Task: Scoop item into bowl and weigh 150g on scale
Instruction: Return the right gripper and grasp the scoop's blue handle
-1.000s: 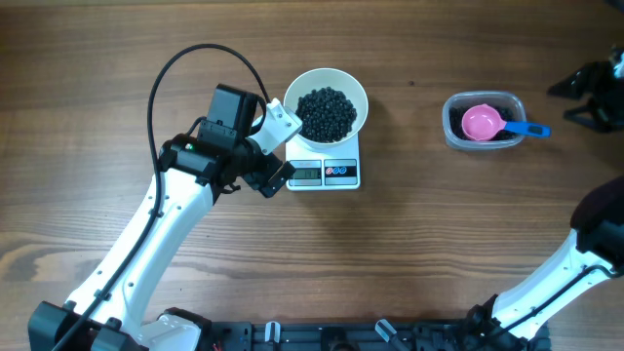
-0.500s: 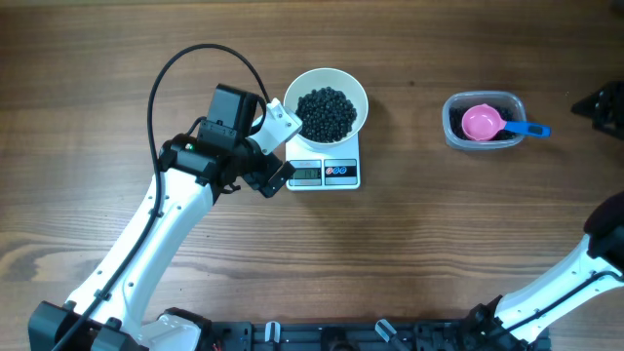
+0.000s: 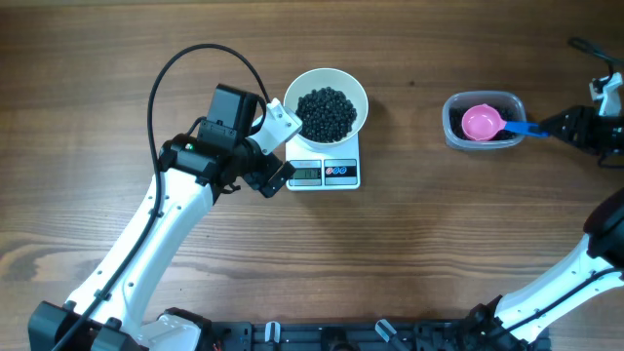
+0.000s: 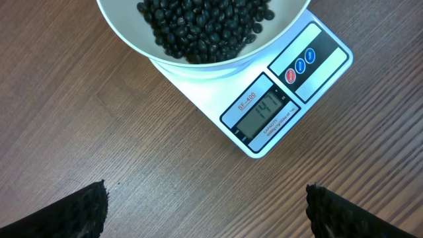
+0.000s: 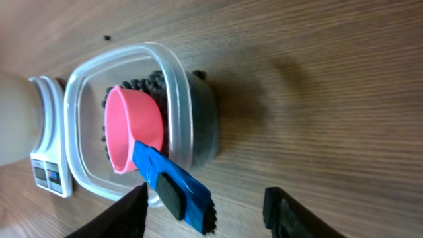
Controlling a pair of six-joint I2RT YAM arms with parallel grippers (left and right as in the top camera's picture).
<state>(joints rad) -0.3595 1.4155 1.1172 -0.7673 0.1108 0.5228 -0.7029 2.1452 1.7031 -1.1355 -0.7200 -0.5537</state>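
Black beads (image 3: 326, 112) sat heaped in bowl (image 3: 359, 91) on scale (image 3: 322, 174), display toward robot.
Scoop (image 3: 483, 123) lay in tub (image 3: 448, 112), handle pointing right at right claw (image 5: 213, 211), open, ungripping; left claw (image 4: 208, 215) gaped wide beside scale.

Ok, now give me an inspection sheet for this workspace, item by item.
Surface: wooden table, bare wood.
Job's things: white bowl sits on the scale and holds black beads; the display begins 14, last digit unclear.
Clutter: clear tub with a pink scoop lying in it, blue handle over the rim; one stray bead on the wood.
Grippers: left gripper open, empty, beside the scale; right gripper open, fingers either side of the scoop's handle end, not closed on it.
Cables: black cable loops above the left arm.
Surroundings: black rail along the near table edge; nothing else seen.
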